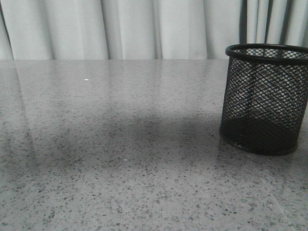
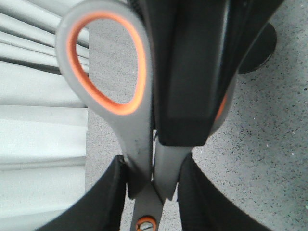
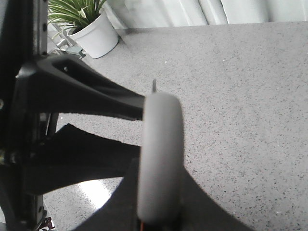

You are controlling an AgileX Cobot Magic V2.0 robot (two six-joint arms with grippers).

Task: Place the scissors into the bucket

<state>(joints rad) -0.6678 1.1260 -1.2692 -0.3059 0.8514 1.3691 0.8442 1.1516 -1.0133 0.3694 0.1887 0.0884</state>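
Observation:
The bucket (image 1: 264,98), a black wire-mesh cylinder, stands upright on the table at the right of the front view. No gripper or scissors show in that view. In the left wrist view my left gripper (image 2: 153,180) is shut on the scissors (image 2: 137,139) just above the orange pivot. One grey loop with orange trim is in plain sight. A black finger (image 2: 192,72) of the right gripper covers the other loop. In the right wrist view my right gripper (image 3: 161,214) is shut on a grey handle loop of the scissors (image 3: 160,154), seen edge-on.
The table is grey speckled stone (image 1: 120,168) with pale curtains behind it. A potted plant (image 3: 94,29) in a white pot stands on the table. The left arm's black gripper body (image 3: 72,91) is close beside the right gripper. A dark round shape (image 2: 260,48) lies on the table behind the scissors.

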